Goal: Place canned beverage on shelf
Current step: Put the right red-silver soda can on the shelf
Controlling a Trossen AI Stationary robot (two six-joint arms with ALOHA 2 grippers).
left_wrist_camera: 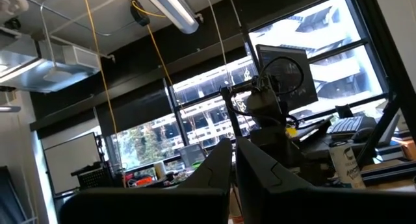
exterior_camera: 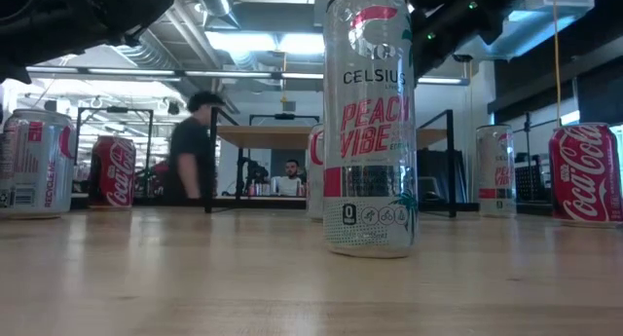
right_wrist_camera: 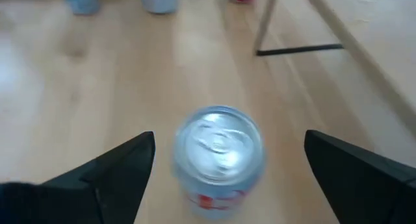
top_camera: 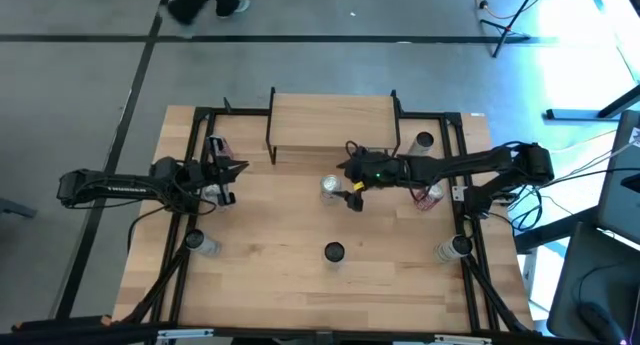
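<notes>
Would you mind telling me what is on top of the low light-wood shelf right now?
Nothing: the low light-wood shelf shows bare board from above. The open right tool hangs over a silver can standing on the table before it. The space underneath is hidden.

can (right_wrist_camera: 218, 154) blurred, label cut off below

Red cola cans (exterior_camera: 585, 173) stand on the table (top_camera: 270, 275); a person (exterior_camera: 192, 146) walks behind.
</notes>
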